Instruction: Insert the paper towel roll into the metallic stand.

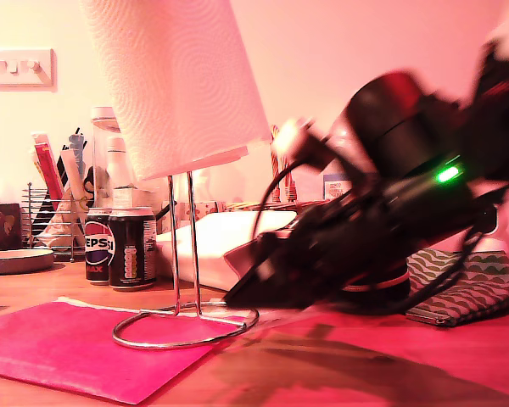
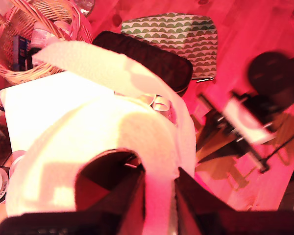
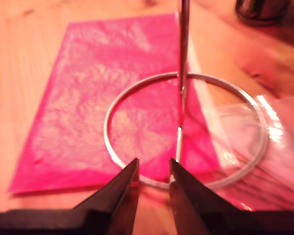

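Paper towel roll (image 1: pixel 187 80) pinched by first pincer (image 2: pixel 160 183), partway down metallic stand (image 1: pixel 184 254); second pincer (image 3: pixel 153 169) narrowly apart at ring base; seating left

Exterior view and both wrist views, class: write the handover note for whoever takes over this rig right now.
My first end effector: shut on the wall of the large white embossed paper towel roll, which is tilted, its lower end partway down the loop.
My second end effector: low at the ring base of the shiny chrome wire stand; grip unclear.
Done: roll is up over the stand.
Left: straighten it, lower it to the base, release.
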You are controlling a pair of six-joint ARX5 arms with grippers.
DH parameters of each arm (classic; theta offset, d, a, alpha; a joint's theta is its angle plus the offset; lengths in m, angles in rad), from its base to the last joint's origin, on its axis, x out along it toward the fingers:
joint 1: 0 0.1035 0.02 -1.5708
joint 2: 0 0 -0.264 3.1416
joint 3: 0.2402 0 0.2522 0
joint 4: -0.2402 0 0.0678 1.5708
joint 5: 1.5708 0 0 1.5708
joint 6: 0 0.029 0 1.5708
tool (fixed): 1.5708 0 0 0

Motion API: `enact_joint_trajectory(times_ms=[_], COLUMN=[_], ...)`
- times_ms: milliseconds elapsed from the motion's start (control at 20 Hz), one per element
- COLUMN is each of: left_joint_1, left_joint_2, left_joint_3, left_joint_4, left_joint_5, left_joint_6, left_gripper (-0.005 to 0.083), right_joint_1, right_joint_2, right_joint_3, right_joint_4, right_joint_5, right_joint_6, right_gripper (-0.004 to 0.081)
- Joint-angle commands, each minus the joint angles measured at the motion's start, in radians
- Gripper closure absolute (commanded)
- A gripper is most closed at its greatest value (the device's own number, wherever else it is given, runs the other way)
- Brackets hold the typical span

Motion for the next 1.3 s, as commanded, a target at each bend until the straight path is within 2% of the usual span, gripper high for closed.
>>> enact_joint_trajectory(times_ms=[0,150,300,650,800,1000,1250], left_joint_1=[-0.003,-0.015,-0.032,-0.069,-0.073,-0.082,-0.090], left_joint_2=[0.010,0.017,0.027,0.078,0.104,0.129,0.161], left_joint_3=[-0.016,-0.016,-0.016,-0.016,-0.016,-0.016,-0.016], left_joint_4=[0.016,0.016,0.016,0.016,0.016,0.016,0.016], left_joint_5=[-0.004,-0.001,-0.002,-0.005,-0.005,-0.005,-0.003], left_joint_6=[0.004,0.004,0.003,0.003,0.003,0.002,-0.034], left_gripper=[0.0798,0.0798,0.0798,0.0798,0.0798,0.0798,0.0797], right_joint_1=[-0.001,-0.001,0.000,0.006,0.006,0.006,0.006], right_joint_2=[-0.076,-0.208,-0.344,-0.655,-0.769,-0.859,-0.873], right_joint_3=[-0.045,-0.103,-0.127,-0.128,-0.128,-0.128,-0.128], right_joint_4=[0.010,0.004,-0.062,-0.260,-0.310,-0.344,-0.356], right_joint_5=[0.018,0.027,0.028,0.029,0.048,0.054,0.054], right_joint_6=[0.007,0.033,0.036,0.031,0.030,0.028,0.028], right_gripper=[0.0610,0.0611,0.0611,0.0611,0.0611,0.0611,0.0611])
